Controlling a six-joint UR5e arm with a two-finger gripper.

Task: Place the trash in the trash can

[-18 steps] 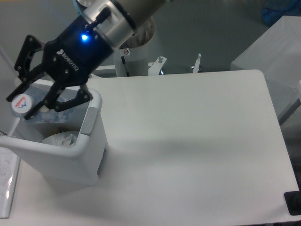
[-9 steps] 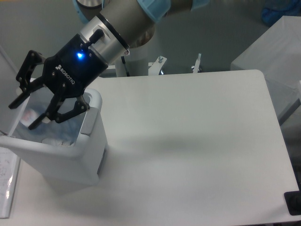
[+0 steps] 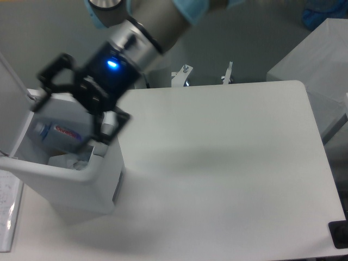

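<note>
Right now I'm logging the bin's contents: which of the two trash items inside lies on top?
The clear plastic bottle lies on top, on its side with a red-lettered label showing. The white plastic bag sits lower in the trash can, partly under it.

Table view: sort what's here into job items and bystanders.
Job: bottle and bag, both inside the bin; gripper, fingers spread above it.
Bystanders: table, paper at the left edge, dark object bottom right.
</note>
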